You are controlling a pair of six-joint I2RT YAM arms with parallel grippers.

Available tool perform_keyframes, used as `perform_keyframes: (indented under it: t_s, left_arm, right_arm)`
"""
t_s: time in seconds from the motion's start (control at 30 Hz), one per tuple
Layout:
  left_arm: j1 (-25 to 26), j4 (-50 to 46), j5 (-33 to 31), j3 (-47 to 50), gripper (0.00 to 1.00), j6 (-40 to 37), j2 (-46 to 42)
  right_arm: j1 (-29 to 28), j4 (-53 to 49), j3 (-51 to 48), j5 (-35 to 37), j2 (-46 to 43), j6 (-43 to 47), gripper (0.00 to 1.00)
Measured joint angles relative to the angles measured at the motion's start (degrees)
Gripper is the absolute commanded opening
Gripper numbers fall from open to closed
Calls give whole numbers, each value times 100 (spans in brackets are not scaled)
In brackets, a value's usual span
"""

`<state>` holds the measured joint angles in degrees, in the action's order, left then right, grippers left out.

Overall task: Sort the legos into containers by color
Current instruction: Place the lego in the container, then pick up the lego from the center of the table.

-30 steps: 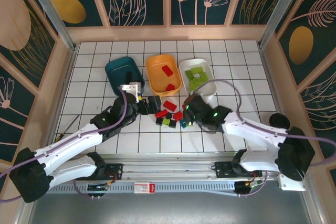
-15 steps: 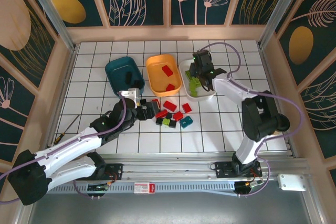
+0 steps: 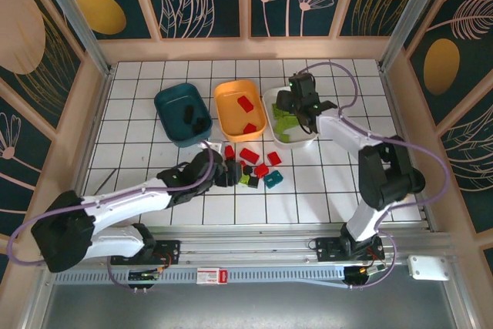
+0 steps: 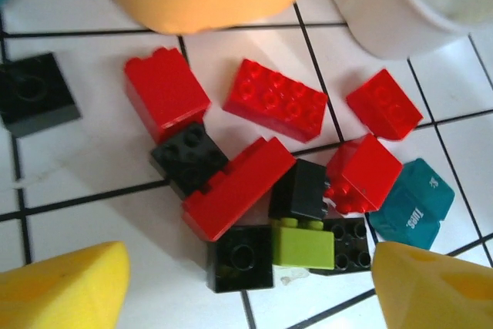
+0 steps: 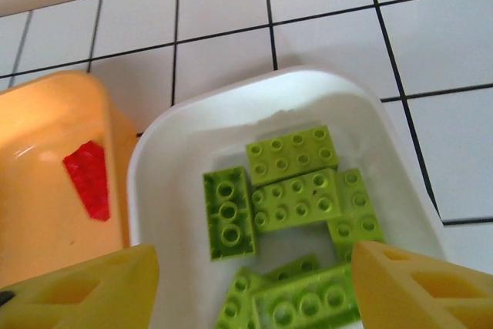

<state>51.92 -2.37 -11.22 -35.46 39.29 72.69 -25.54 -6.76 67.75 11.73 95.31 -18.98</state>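
Left hand (image 3: 228, 172) has moved down over loose legos (image 4: 271, 100) near the tabletop (image 3: 139, 98) middle, fingers apart, empty. Right hand (image 3: 294, 110) stays above white tub (image 5: 146, 190), fingers spread; lime legos (image 5: 296, 200) inside.

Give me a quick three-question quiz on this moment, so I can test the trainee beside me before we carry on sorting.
1. Multiple choice: which colour of tub holds the lime green bricks? A dark teal, B orange, C white.
2. True or false: the right gripper is shut on a brick.
3. Count: how many bricks in the loose pile below the left gripper are neither red, black nor lime?

Key
1. C, the white tub.
2. False: its jaws stand apart above the lime green bricks, with nothing held between them.
3. None: the teal thing at the pile's edge is a pill box.
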Motion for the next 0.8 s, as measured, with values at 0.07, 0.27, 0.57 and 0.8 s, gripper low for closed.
perform_keyframes:
  t_s: [0.07,0.27,0.57,0.8]
  left_arm:
    - [76,-2,-55,-153,73,-68,308]
    - [-55,-59,-278,-575,74,-254,911]
    - [-597,70,-271,-1309,68,-542,1799]
    - [-765,105,-280,-1384,62,-586,2481]
  right_arm:
    - [-149,81,-330,-42,-407,-63,67]
    - [-479,286,-992,-131,-1088,-192,67]
    - [-501,380,-1429,-155,-1390,-280,68]
    - [-501,391,-1530,-151,-1685,-278,68]
